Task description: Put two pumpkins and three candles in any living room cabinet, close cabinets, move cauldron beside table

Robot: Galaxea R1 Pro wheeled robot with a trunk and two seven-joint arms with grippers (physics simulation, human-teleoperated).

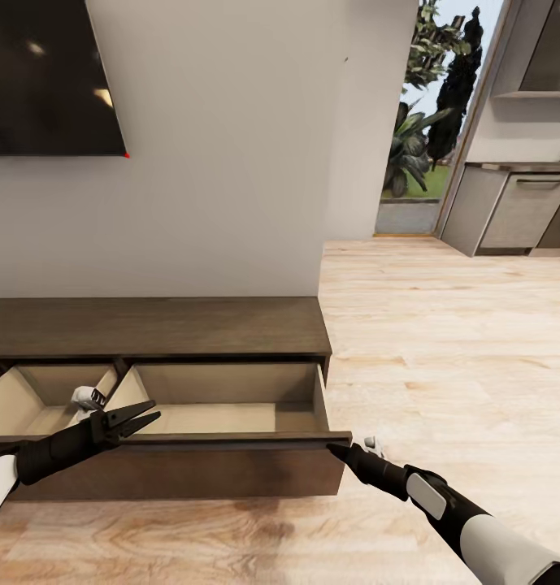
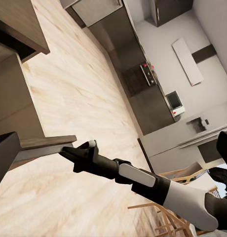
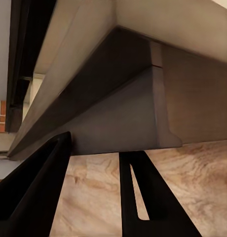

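The long dark brown cabinet (image 1: 158,325) stands against the wall with two drawers pulled out. The right drawer (image 1: 231,418) shows a pale, bare inside, and the left drawer (image 1: 36,398) is cut off by the picture's edge. My left gripper (image 1: 141,416) hovers open over the right drawer's front near its left end. My right gripper (image 1: 338,448) is open at the right corner of that drawer front (image 3: 118,113), its fingers (image 3: 138,192) just below the corner. The left wrist view shows the right gripper (image 2: 68,150) touching the front's end. Pumpkins, candles, cauldron and table are out of view.
A dark TV screen (image 1: 44,73) hangs on the wall above the cabinet. Pale wood floor (image 1: 442,349) stretches to the right toward a glass door with plants (image 1: 426,122) and grey kitchen cabinets (image 1: 523,207).
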